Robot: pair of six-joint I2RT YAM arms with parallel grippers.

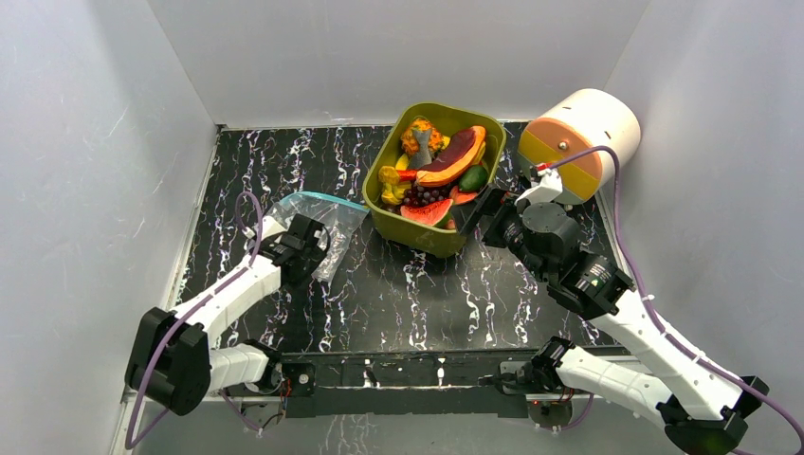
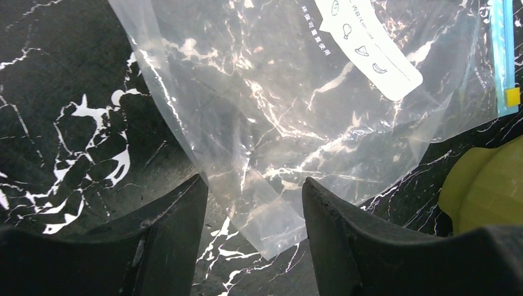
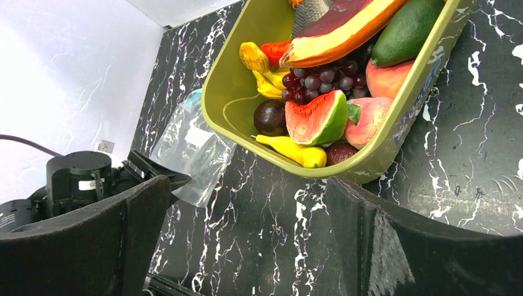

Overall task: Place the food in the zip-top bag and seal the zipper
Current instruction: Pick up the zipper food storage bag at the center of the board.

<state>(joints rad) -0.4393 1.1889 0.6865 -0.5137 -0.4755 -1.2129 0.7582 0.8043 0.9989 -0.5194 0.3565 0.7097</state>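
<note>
The clear zip-top bag (image 1: 322,226) lies flat on the black marble table, left of the olive tub (image 1: 417,235). Its teal zipper (image 1: 327,197) edges the far side and also shows in the left wrist view (image 2: 502,55). My left gripper (image 1: 318,248) is open, and a near corner of the bag (image 2: 296,111) lies between its fingers (image 2: 255,188). The food, including a red watermelon wedge (image 1: 429,212) (image 3: 317,117), a yellow piece and grapes, fills the tub (image 3: 395,123). My right gripper (image 1: 484,223) (image 3: 247,185) is open and empty just off the tub's near right side.
A cream and orange cylinder (image 1: 580,142) stands at the back right, close behind my right arm. White walls close in the table on three sides. The tub's corner (image 2: 487,185) sits just right of my left gripper.
</note>
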